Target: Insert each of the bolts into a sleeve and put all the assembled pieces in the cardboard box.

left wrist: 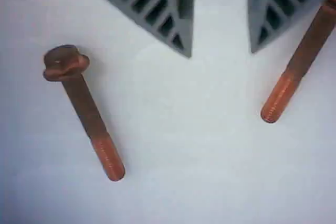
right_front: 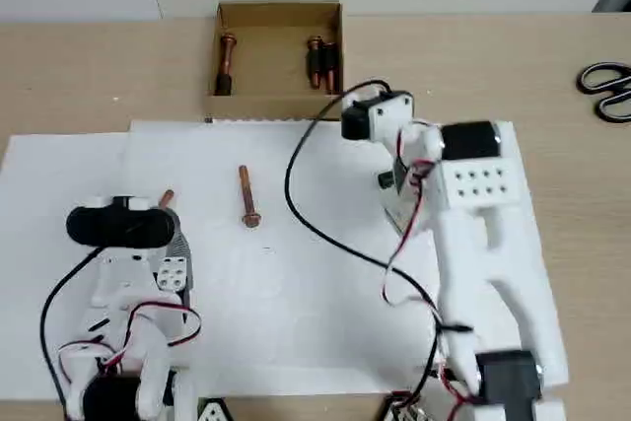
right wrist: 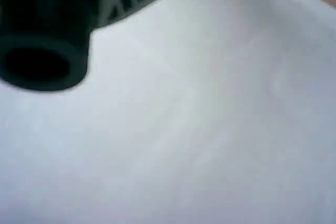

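a: bolts, loose: count?
b: two, copper. first bolt [left wrist: 84, 111] lies flat on the white sheet [right_front: 296, 293], well off to one side of the left jaws. second bolt [left wrist: 296, 72] lies slantwise along one left jaw, outside the gap, its threaded tip clear of the jaw.
a: left jaws?
b: spread open, bare sheet between them.
a: sleeves?
b: one black sleeve [right wrist: 42, 51], hollow end showing, gripped in the right jaws over the sheet.
a: cardboard box [right_front: 279, 104]?
b: one, on the worktop [right_front: 79, 66] just beyond the sheet. three assembled pieces [right_front: 227, 61] inside: one by one wall, two together by the opposite wall.
a: sundries?
b: scissors [right_front: 606, 91], one pair, near the worktop edge.
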`<state>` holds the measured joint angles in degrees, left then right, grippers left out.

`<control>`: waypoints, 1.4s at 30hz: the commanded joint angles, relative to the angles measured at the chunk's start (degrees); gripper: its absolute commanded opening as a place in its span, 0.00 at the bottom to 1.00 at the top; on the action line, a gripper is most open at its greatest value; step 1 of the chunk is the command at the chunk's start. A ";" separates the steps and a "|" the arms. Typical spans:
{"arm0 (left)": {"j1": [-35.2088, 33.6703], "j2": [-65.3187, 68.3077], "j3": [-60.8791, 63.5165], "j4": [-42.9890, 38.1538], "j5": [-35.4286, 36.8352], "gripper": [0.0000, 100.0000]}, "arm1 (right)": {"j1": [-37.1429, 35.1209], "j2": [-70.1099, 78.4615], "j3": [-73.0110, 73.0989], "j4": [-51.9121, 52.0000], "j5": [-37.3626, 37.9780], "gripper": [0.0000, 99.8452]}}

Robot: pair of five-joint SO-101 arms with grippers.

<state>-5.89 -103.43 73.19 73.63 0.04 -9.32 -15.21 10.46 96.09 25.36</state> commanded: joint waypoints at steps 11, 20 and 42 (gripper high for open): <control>0.70 39.47 -38.11 10.46 -2.37 0.07 | 0.40 -17.89 15.12 0.48 -2.20 0.00; 0.26 58.37 -51.56 18.81 -4.75 0.07 | 0.57 -19.47 16.09 0.84 -2.55 0.00; -8.18 95.91 -69.58 26.37 -20.92 0.11 | 15.87 -19.47 16.18 0.40 0.18 0.00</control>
<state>-13.71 -10.42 8.40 97.89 -18.42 5.98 -32.79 26.81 96.44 24.92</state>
